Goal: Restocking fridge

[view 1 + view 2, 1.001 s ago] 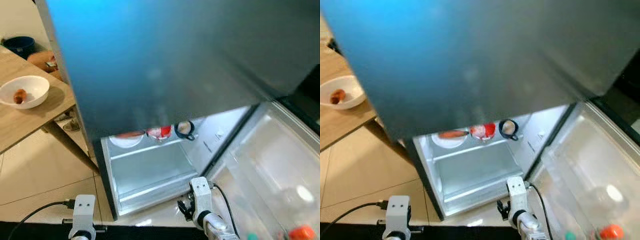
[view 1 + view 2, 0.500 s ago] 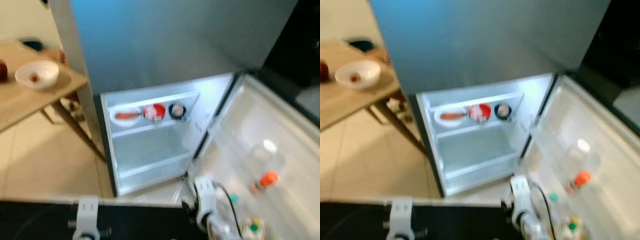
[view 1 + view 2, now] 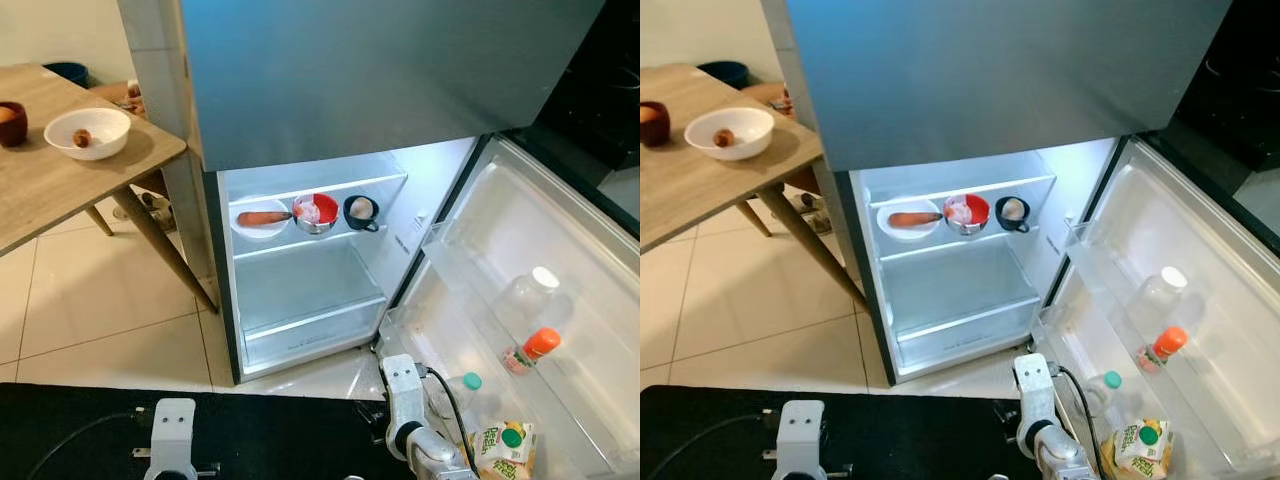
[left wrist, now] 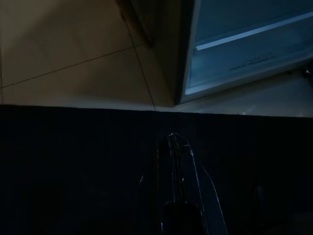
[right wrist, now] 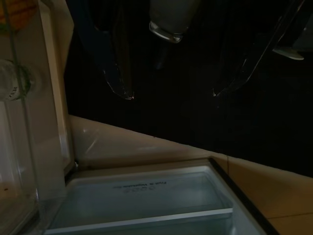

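Fridge (image 3: pixel 300 290) open, door swung wide; plate with carrot (image 3: pixel 262 217), red bowl (image 3: pixel 315 213), dark cup (image 3: pixel 360 210) on upper shelf. White bowl (image 3: pixel 88 132) on bench (image 3: pixel 60 195) beside fridge. Left end effector (image 4: pixel 173 152) closed, right end effector (image 5: pixel 171 83) open, both empty, low before fridge. Next stock best fetched from bench, carried level.

Bare lower fridge shelf (image 3: pixel 305 290); crowded upper shelf (image 3: pixel 310 238)

We see the head views sharp and evenly lit, the brightest light spilling from inside the open fridge (image 3: pixel 310 265) onto its white shelves, with the desk (image 3: pixel 60 185) casting a soft shadow on the floor tiles (image 3: pixel 90 300). Both wrist views are dim and murky.
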Controlling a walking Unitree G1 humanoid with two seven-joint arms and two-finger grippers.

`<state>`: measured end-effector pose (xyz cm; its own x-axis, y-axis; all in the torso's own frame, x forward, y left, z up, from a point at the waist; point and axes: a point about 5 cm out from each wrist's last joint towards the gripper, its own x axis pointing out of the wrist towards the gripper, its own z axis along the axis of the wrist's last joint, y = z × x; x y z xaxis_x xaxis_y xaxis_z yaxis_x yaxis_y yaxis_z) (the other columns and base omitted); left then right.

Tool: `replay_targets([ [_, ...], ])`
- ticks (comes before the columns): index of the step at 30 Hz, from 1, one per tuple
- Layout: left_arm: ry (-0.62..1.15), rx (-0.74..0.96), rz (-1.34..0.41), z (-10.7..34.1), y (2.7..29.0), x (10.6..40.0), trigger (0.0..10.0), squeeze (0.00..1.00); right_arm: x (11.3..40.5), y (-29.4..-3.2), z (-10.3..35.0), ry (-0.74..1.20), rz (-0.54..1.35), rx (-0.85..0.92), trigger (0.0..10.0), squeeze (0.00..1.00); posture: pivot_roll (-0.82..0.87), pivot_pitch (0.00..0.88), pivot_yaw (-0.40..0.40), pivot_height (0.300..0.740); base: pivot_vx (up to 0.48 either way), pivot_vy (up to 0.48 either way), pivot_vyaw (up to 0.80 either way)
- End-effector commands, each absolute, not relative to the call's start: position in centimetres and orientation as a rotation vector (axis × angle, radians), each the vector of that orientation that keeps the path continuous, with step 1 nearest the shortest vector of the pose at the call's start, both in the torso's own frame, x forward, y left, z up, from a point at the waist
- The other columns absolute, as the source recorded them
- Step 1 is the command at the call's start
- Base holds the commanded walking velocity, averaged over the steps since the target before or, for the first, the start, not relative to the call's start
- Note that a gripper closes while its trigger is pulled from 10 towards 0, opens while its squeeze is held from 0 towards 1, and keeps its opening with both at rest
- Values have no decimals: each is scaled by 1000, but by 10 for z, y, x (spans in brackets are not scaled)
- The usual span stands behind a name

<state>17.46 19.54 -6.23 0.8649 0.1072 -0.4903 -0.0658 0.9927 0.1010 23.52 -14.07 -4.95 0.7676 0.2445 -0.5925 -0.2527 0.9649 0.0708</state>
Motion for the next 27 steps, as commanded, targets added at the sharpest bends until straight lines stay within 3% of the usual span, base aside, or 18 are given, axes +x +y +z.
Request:
replay_targets([
  [1,540,78,96,-65,196,170,10000,0,233,-143,-51,649,275,-20,10000,0,-41,91,-89,740,0,0,0],
  [6,542,81,91,-65,195,170,10000,0,233,-144,-51,655,269,-7,10000,0,-43,90,-87,740,0,0,0],
  [27,502,100,11,-58,184,188,10000,0,234,-146,-50,645,257,-4,10000,0,-49,62,-78,740,0,0,-800],
])
